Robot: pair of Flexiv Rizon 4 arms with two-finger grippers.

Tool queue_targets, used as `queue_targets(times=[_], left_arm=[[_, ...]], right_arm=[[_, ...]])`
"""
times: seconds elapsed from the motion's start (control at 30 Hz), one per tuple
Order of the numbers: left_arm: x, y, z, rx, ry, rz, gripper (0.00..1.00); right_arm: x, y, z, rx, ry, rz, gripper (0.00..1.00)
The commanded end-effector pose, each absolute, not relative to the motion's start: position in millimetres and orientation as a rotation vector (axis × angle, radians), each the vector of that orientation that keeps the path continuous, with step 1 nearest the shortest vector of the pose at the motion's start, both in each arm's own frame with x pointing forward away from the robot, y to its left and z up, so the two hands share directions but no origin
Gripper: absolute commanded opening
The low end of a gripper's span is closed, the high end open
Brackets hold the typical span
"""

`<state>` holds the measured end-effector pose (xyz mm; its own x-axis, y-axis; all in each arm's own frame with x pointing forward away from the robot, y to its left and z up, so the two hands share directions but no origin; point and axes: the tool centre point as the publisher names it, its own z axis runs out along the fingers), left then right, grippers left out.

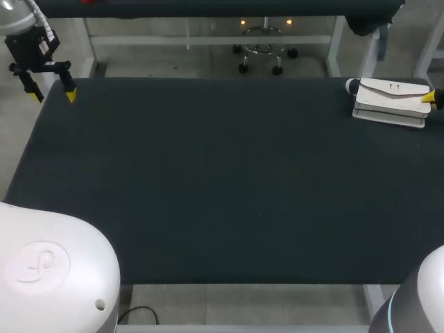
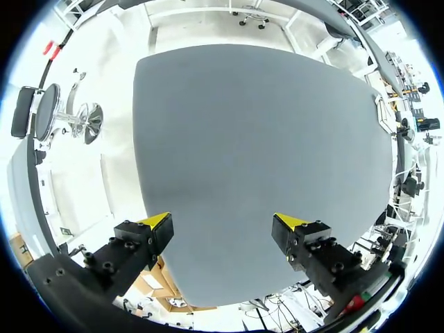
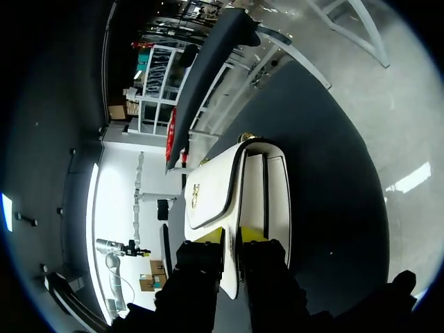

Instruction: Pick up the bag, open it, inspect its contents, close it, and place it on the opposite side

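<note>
The white bag lies flat on the dark table at its far right corner, flap closed, with a small gold clasp on top. My right gripper is at the bag's right end, only a yellow tip showing in the head view. In the right wrist view the bag stretches ahead of the right gripper, whose fingers stand close together with the bag's near edge pinched between them. My left gripper hangs over the far left corner, open and empty; its fingers stand wide apart above bare table.
The table edge runs close behind and to the right of the bag. A wide stretch of dark tabletop lies between the two grippers.
</note>
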<state>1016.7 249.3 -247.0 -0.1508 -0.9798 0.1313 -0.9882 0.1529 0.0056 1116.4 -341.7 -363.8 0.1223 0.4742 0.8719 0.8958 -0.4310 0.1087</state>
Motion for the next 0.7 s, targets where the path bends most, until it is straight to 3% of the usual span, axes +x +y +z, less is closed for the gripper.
queue_targets(times=[0.03, 0.7], left_arm=[[1013, 248, -245, 1.981, -2.311, 0.123, 1.0], [1008, 252, -239, 1.981, -2.34, 0.134, 1.0]], right_arm=[[1121, -349, -364, -1.679, -1.436, -0.901, 1.0], [1098, -370, -326, -2.028, -1.581, -0.708, 1.0]])
